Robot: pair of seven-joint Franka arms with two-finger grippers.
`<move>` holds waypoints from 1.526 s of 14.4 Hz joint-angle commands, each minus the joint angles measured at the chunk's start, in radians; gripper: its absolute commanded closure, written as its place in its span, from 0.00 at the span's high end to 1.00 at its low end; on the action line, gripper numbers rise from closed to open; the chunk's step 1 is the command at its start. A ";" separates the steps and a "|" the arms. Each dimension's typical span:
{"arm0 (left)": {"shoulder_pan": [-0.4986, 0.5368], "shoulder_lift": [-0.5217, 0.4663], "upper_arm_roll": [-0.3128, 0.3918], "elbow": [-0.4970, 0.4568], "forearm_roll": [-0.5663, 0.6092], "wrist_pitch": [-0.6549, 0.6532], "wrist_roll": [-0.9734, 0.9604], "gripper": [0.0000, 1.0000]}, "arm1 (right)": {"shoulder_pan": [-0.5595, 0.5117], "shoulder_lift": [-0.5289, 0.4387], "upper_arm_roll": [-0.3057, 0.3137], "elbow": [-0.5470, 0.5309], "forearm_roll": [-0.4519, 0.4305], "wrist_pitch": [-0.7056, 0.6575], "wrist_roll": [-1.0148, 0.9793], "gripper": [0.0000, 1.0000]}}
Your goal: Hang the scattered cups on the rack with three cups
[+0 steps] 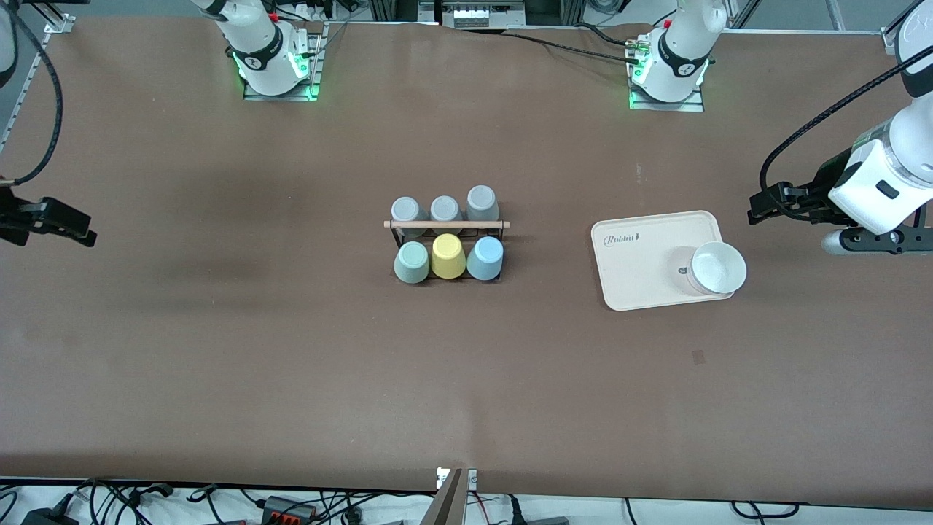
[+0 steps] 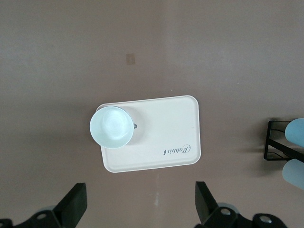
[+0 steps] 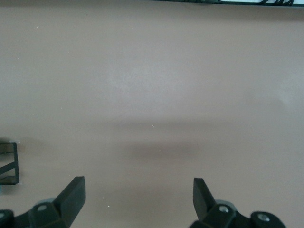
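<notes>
At the table's centre, the green cup (image 1: 412, 262) and blue cup (image 1: 485, 258) are seated on the rack (image 1: 446, 224), so the left gripper (image 2: 137, 209) and right gripper (image 3: 137, 202) are wide open and empty over opposite table ends.

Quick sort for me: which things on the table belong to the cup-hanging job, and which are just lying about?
Job:
- rack, mid-table
- sage green cup, on the rack
- light blue cup, on the rack

- yellow cup, between those two
- three grey cups, rack's row farther from the front camera

Lying about:
- cream tray
- white bowl, on the tray
</notes>
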 commanded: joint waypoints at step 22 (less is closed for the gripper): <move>0.002 -0.021 -0.005 -0.018 -0.002 0.000 0.019 1.00 | 0.008 -0.190 0.007 -0.272 0.012 0.056 0.006 1.00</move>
